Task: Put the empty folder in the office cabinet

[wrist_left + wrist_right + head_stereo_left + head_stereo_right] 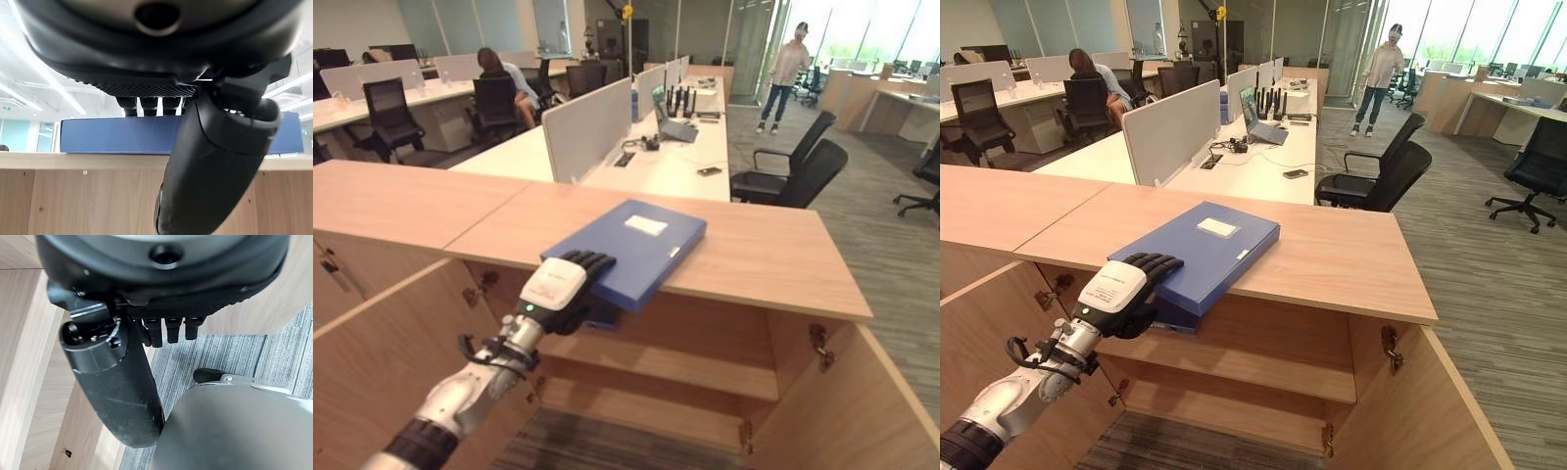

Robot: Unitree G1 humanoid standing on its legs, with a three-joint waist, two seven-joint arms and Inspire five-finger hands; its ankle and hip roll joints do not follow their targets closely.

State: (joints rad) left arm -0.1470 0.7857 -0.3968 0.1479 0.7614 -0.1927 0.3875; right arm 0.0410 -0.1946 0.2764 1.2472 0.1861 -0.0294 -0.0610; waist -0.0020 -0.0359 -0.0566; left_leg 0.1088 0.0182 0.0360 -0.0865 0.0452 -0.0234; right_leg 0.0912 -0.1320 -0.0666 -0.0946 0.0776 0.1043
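A blue folder (636, 245) with a white label lies flat on the wooden cabinet top (764, 255), its near end jutting past the front edge. My left hand (558, 289) is open at that near end. Its fingers (1151, 262) rest on the cover, and in the left wrist view the thumb (215, 161) hangs down in front of the cabinet edge. Below, the cabinet stands with both doors swung out and another blue folder on a shelf (675, 367) inside. My right hand (112, 382) hangs low beside a wooden panel over grey carpet, fingers relaxed and holding nothing.
The cabinet's right door (862, 411) and left door (382, 362) flank my left arm. Behind the cabinet are white desks with dividers and black office chairs (793, 176). One person sits at a far desk (504, 83); another stands in the aisle (788, 69).
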